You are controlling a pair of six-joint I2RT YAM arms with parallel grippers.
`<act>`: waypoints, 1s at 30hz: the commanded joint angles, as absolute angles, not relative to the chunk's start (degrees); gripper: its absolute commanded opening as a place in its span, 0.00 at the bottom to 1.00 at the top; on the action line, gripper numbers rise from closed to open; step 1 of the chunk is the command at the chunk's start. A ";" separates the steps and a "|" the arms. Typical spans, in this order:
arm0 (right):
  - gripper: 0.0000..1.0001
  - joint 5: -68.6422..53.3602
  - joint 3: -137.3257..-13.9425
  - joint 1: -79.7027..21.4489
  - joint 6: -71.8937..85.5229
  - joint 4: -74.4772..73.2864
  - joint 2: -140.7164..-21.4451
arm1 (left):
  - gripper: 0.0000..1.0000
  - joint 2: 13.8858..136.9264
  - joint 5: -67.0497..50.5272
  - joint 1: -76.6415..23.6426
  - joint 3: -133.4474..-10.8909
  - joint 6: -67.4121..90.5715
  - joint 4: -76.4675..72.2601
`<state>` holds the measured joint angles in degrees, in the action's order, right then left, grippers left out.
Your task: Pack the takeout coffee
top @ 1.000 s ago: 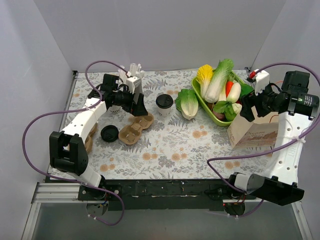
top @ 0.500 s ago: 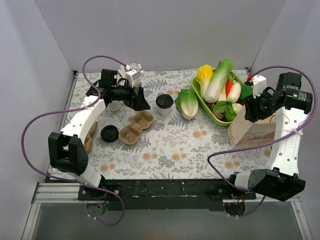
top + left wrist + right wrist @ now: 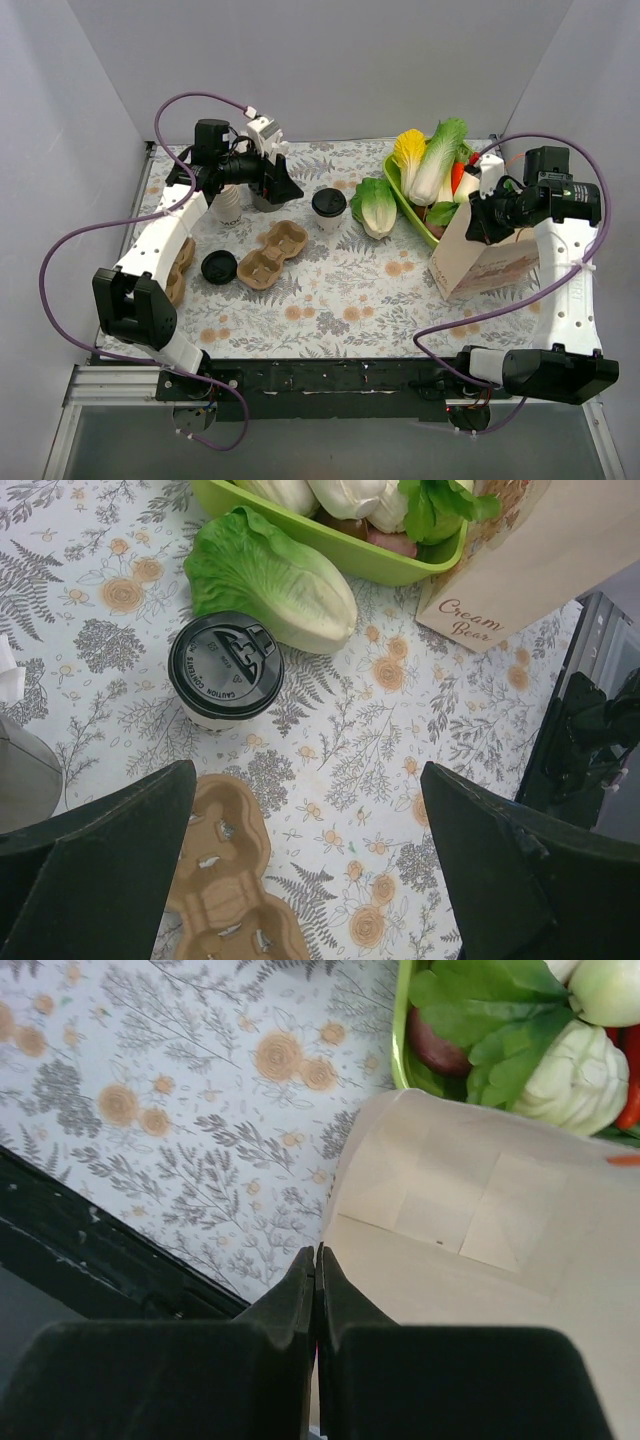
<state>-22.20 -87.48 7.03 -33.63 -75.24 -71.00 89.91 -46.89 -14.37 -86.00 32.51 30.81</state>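
The takeout coffee point(image 3: 328, 207) point(image 3: 225, 668), a cream paper cup under a black lid, stands upright on the floral table between the cardboard cup carrier point(image 3: 272, 254) point(image 3: 225, 880) and a lettuce head. My left gripper point(image 3: 285, 185) point(image 3: 305, 780) hovers left of the cup, open, with nothing between its fingers. My right gripper point(image 3: 478, 222) point(image 3: 316, 1252) is shut on the upper rim of the tan paper bag point(image 3: 495, 262) point(image 3: 480, 1210) point(image 3: 530, 550) at the right. The bag's mouth stands open.
A green tray point(image 3: 408, 207) of vegetables sits at the back right, with a lettuce head point(image 3: 377, 205) point(image 3: 275, 575) lying beside it. A loose black lid point(image 3: 218, 266) lies left of the carrier. A stack of lidless cups point(image 3: 230, 208) stands under the left arm.
The right gripper closed on the bag's rim, and the bag shifted left and stood up taller. The left gripper drew back and rose a little, staying open.
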 commanded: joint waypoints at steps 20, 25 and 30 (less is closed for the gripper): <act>0.01 -48.16 -79.11 -13.44 -11.43 -55.12 -71.80 | 0.98 89.12 -38.67 -14.50 -89.21 29.00 33.05; 0.05 -50.01 -78.57 -15.03 -7.91 -48.79 -73.03 | 0.98 88.95 -37.71 -14.50 -88.59 28.92 32.87; 0.66 -52.56 -86.11 -15.03 -15.45 -53.51 -73.83 | 0.98 90.26 -39.11 -14.50 -90.35 30.32 33.14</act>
<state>-48.66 -79.07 -14.81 -10.83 -53.78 -73.84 90.65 -38.33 -14.37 -88.79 29.43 32.97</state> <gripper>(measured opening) 0.560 0.981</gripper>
